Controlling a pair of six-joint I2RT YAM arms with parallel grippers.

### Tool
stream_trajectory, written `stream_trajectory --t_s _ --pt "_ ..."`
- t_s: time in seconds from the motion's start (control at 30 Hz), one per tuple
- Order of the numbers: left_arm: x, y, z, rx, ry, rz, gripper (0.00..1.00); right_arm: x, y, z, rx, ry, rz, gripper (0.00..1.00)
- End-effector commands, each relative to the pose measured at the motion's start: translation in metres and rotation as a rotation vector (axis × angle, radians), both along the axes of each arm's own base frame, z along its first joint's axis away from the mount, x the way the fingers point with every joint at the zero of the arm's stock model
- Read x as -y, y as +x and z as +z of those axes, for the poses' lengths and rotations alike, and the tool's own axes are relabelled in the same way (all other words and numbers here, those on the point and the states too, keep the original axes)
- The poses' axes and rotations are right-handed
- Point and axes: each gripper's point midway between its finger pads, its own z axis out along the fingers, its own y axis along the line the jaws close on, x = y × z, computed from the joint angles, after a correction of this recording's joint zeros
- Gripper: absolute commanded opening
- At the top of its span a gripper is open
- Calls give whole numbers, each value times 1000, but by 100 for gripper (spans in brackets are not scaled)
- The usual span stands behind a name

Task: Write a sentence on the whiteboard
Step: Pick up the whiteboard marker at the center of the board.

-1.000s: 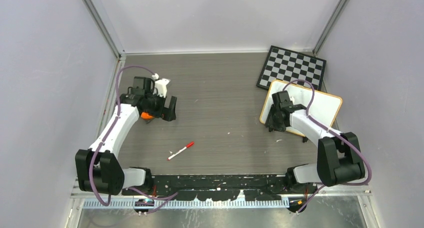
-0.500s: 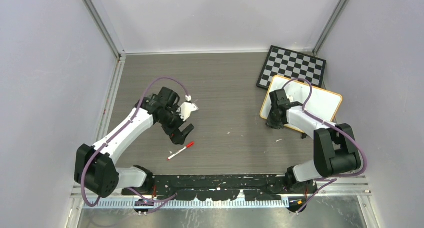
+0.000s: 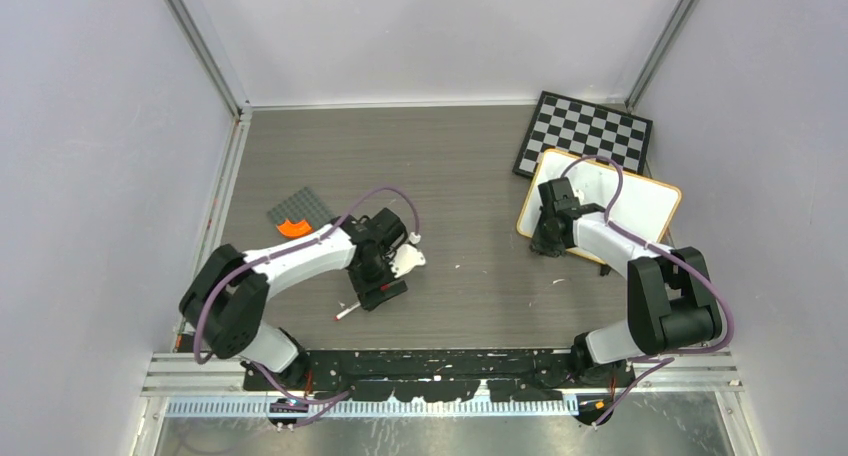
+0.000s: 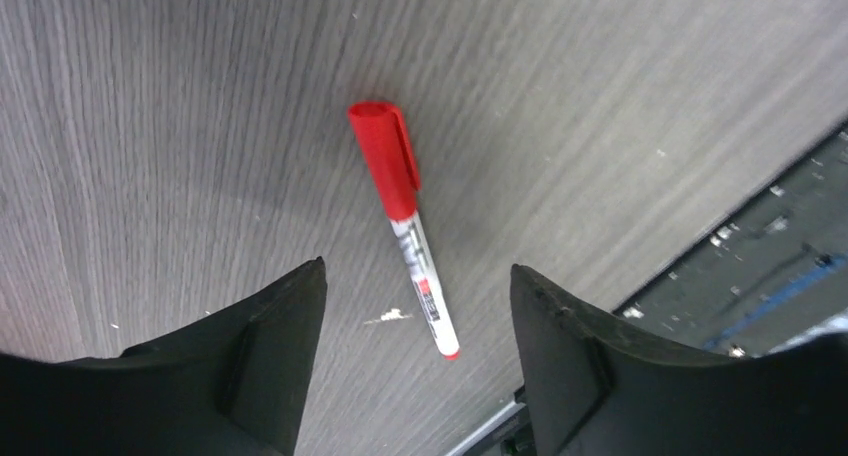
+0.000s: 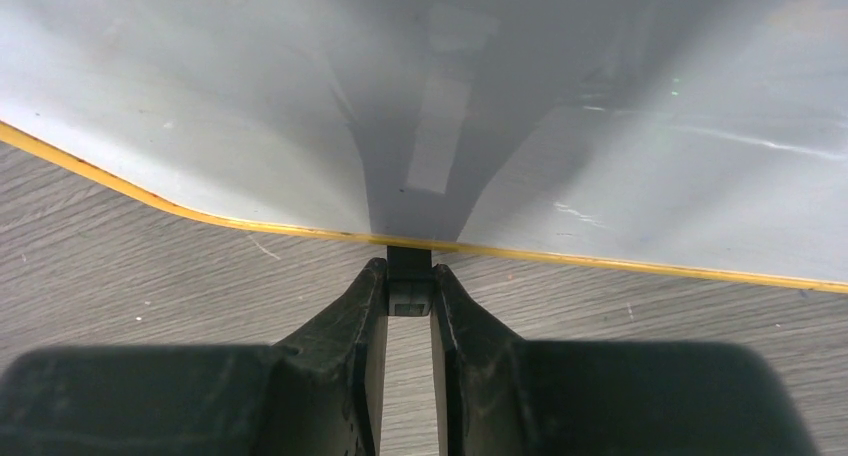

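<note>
The left gripper [image 4: 417, 276] hung open astride the marker [image 4: 398, 201]; the right gripper [image 5: 408, 276] pinched the whiteboard [image 5: 620, 116]. Closing off-centre could roll the marker away.

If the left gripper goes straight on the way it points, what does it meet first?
The left gripper would likely meet the red-capped marker on the table, framed between its open fingers; depth unclear.

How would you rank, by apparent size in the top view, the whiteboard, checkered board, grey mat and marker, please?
1. whiteboard and checkered board: alike, each partly covered.
2. grey mat
3. marker, partly hidden
</note>
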Motion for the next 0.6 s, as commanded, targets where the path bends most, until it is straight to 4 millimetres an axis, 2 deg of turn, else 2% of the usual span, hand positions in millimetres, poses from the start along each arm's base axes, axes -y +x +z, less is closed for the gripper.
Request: stream_trajectory --t_s 0.0,0.17,0.3,0.43,0.57 --pt "6 27 -16 136 82 46 66 -21 20 22 106 28 100 0" --pt "4 29 -38 132 136 56 49 -35 13 26 116 36 184 0" --pt "-2 38 -43 164 185 75 33 -47 8 27 122 33 251 0" --pt "-3 51 -25 180 134 169 1 -64 4 31 133 44 316 0" --pt "-4 67 8 146 18 315 0 -90 -2 34 147 65 408 0"
